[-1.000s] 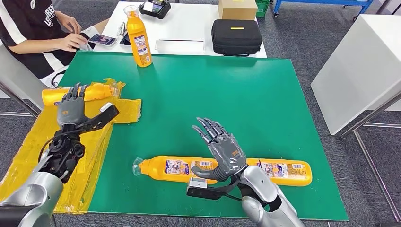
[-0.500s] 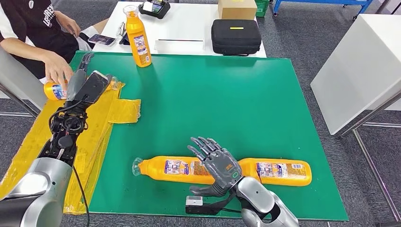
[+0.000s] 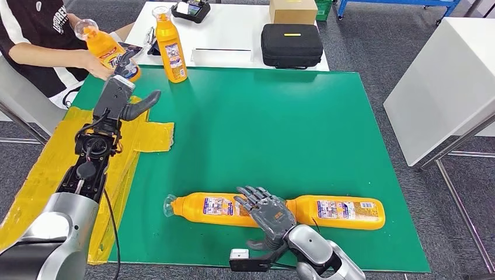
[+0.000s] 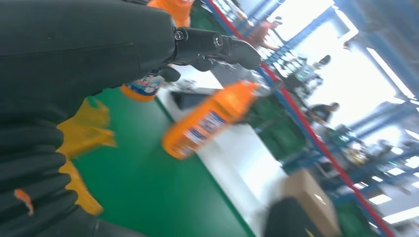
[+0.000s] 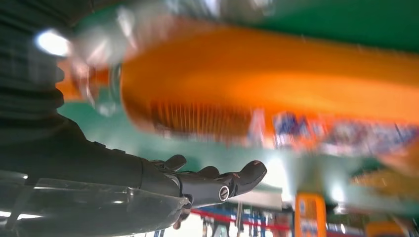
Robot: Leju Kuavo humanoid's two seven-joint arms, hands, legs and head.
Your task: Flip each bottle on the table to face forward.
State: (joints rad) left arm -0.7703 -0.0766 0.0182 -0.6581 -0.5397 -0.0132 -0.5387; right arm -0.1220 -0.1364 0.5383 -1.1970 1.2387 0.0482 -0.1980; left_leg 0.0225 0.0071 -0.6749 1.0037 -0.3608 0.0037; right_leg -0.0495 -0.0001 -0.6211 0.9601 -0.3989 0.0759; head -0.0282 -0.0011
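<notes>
Green counter (image 3: pixel 262 116) dominates; two bottles (image 3: pixel 213 209) lie end to end at lower centre, one upright bottle (image 3: pixel 170 44) at upper left. Right hand (image 3: pixel 269 213), fingers spread, empty, is down low by the lying pair: next, grasp and stand one. Left hand (image 3: pixel 119 93) reaches open toward a person's bottle (image 3: pixel 105 48).

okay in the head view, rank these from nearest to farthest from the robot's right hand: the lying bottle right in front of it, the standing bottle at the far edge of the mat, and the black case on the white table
1. Lying bottle: directly at the right hand, near edge of the mat.
2. Standing bottle: far edge, toward the left.
3. Black case: on the white table beyond the mat. It ranks farther than the standing bottle.
</notes>
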